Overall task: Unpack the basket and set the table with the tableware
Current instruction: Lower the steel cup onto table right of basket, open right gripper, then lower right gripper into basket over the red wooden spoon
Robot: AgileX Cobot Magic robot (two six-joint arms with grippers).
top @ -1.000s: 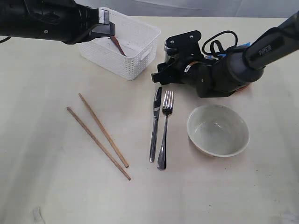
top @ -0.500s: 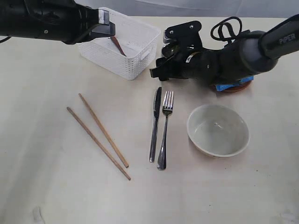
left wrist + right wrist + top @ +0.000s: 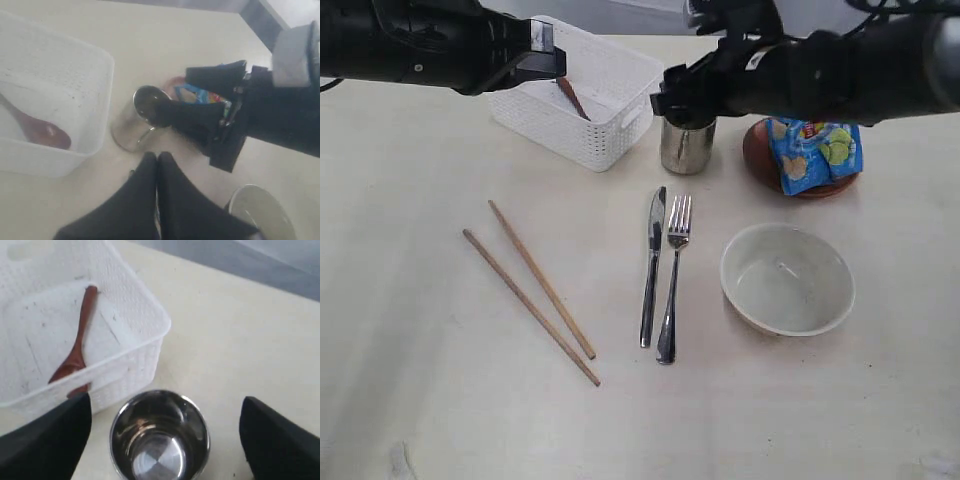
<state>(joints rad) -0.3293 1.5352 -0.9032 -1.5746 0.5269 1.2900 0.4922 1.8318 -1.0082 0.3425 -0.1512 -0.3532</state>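
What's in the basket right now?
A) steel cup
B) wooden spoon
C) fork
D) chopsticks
B: only the wooden spoon shows inside the basket, while the fork, chopsticks and steel cup are out on the table.

Seemingly a robotics lab: black robot arms [image 3: 410,45] over plain table [image 3: 420,420].

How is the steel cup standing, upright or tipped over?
Upright: the steel cup stands on its base, mouth up, bare shiny bottom visible inside.
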